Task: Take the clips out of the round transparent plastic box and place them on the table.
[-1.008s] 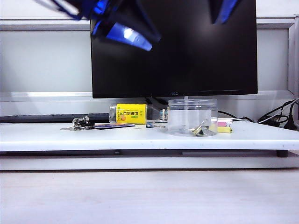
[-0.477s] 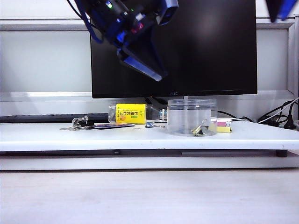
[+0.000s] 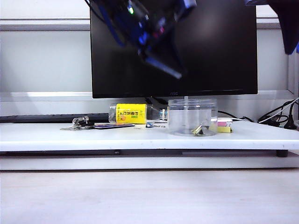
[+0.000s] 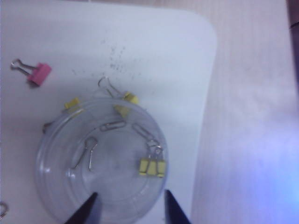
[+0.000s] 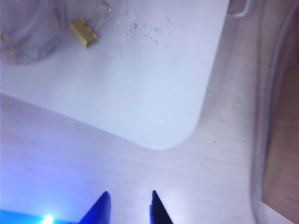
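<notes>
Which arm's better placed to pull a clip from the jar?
Left. Its open left pincer hangs over the round transparent plastic box holding yellow clips. The right pincer faces bare wood off the table.

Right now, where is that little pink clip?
In the left wrist view, the pink clip lies on the white table, just outside the round transparent plastic box.
</notes>
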You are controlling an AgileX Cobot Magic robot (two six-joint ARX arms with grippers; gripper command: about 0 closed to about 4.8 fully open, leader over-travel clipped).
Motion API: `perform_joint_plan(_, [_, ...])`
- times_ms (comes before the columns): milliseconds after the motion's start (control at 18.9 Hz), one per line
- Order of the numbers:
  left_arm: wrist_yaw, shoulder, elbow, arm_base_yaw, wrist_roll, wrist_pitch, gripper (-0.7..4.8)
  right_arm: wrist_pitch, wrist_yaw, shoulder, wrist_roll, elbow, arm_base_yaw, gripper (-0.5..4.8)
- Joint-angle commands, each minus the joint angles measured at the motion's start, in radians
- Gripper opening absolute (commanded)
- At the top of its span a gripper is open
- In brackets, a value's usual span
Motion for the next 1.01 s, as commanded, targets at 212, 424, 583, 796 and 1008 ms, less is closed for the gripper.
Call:
perform_joint_plan(212, [-0.012,0.027,0.007,-0.014,0.014,0.106,1.76,0.098,-0.121,-0.015,-0.014,-0.029,-0.039,1.17])
perform_joint_plan(424, [-0.013,0.050,0.009,-0.039,0.019,0.136,1.76,0.149,-0.146,-0.014,-0.014,-0.029,-0.045,1.17])
perform_joint_plan(583, [-0.022,0.083,0.010,-0.040,0.022,0.139,1.76,0.153,-0.146,-0.014,-0.027,-0.031,-0.060,1.17])
perform_joint_plan(796, [-0.038,0.115,0.010,-0.041,0.026,0.140,1.76,0.154,-0.146,-0.014,-0.037,-0.039,-0.071,1.17])
perform_joint_plan(1008, [-0.038,0.126,0.012,-0.040,0.049,0.141,1.75,0.167,-0.147,-0.014,-0.039,-0.070,-0.071,1.17])
